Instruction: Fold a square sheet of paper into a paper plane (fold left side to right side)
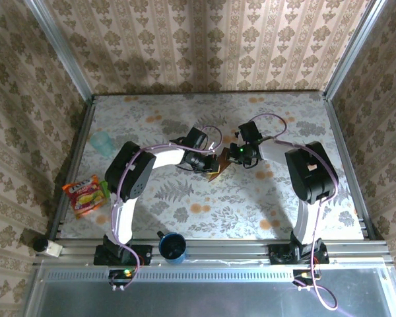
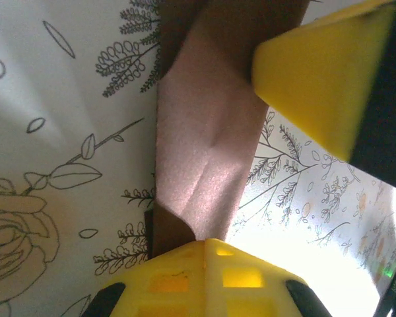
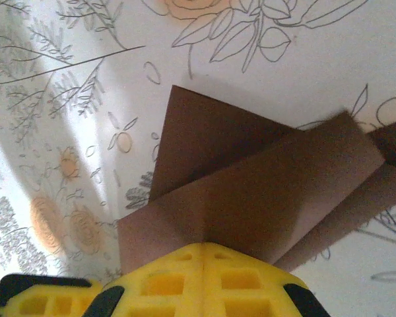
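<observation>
Over the floral table (image 1: 284,211), left claw (image 2: 204,246) and right claw (image 3: 203,248) each seemingly clamp the half-hidden paper plane (image 3: 264,191).

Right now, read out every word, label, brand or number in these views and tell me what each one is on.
The orange snack packet: has print, but it is too small and blurred to read.
The folded brown paper: plain, no text.
The blue cup: no lettering visible.
</observation>
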Robot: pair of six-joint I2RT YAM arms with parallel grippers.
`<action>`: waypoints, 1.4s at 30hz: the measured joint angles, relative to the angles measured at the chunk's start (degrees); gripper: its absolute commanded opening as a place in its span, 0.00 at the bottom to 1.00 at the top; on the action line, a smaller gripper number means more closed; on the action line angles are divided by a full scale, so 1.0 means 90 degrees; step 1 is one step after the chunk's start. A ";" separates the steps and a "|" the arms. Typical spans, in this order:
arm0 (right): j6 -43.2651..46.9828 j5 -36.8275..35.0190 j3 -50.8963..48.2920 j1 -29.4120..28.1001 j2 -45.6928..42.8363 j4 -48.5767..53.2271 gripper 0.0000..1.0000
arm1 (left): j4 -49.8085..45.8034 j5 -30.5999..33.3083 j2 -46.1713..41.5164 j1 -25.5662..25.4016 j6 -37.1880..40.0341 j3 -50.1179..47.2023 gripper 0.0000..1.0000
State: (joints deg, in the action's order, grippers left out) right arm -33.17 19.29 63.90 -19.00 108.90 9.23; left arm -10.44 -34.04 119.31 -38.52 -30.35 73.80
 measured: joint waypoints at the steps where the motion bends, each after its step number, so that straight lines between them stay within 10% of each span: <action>1: -0.0002 0.0000 -0.0078 -0.0002 -0.0114 -0.0002 0.00 | 0.0034 -0.0010 -0.0002 0.0000 0.0000 -0.0024 0.00; 42: -0.1457 0.0588 -0.2013 -0.0561 -0.0614 -0.2701 0.00 | 0.1579 0.0828 -0.0894 -0.0466 -0.1311 -0.1600 0.00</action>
State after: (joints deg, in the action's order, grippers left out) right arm -46.28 24.58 45.78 -24.05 103.37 -15.07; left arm 3.77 -26.59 111.26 -42.72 -42.15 59.40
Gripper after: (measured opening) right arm 0.065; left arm 0.050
